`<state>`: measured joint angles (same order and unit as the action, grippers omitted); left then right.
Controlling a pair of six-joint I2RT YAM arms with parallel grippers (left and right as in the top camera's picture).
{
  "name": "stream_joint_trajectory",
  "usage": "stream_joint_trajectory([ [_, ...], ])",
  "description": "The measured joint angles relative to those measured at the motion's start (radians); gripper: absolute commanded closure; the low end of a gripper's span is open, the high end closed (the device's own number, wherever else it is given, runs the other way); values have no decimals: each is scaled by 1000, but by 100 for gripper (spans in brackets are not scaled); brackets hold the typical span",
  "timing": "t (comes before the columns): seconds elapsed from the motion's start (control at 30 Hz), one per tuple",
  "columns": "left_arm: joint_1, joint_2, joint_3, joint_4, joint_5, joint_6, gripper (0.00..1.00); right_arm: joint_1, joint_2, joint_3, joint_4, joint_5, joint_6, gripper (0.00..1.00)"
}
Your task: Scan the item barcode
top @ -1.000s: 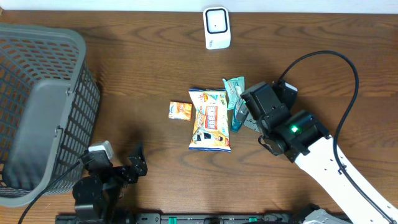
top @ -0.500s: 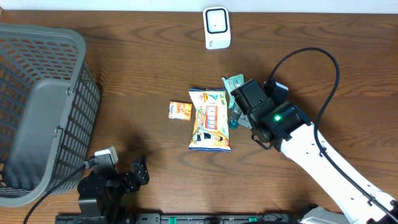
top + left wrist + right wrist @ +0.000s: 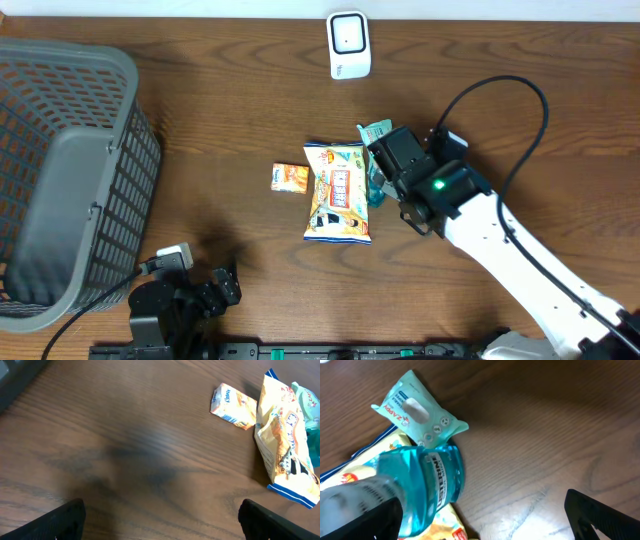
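Bottle [image 3: 427, 487], blue and see-through, lies on its side mid-table, its end on the edge of the bag [image 3: 338, 192] and just beside the teal pack [image 3: 417, 415]. Right gripper [image 3: 482, 517] hangs over it, jaws released and spread wide, grasping nothing. The bottle sits off-centre in the gap, hard by one finger; contact there is not clear. Risks, as judged: closing from this offset could roll the round bottle out sideways or nudge it further onto the bag. The jaws could also pinch the bag's edge or a corner of the pack along with it, and a slick curved wall may slip under a shallow grip. The bottle's label faces up in the wrist view, but no barcode can be made out, so the item may need turning before it reads. Scanner [image 3: 348, 44] stands at the far edge of the table, well apart, with bare wood between and nothing blocking the carry. Small orange box [image 3: 290, 178] lies just left of the bag, clear of the work. Basket [image 3: 60, 180] is at the far left. Left gripper [image 3: 172, 520] is low near the front edge, jaws released, empty, well away.
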<state>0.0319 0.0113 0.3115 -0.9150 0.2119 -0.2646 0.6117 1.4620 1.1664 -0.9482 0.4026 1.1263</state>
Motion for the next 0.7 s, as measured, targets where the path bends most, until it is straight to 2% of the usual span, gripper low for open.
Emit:
stream_joint_trajectory([
  [0.7, 0, 0, 0, -1, 0, 0, 2, 0, 170, 0, 74, 10, 11, 1],
])
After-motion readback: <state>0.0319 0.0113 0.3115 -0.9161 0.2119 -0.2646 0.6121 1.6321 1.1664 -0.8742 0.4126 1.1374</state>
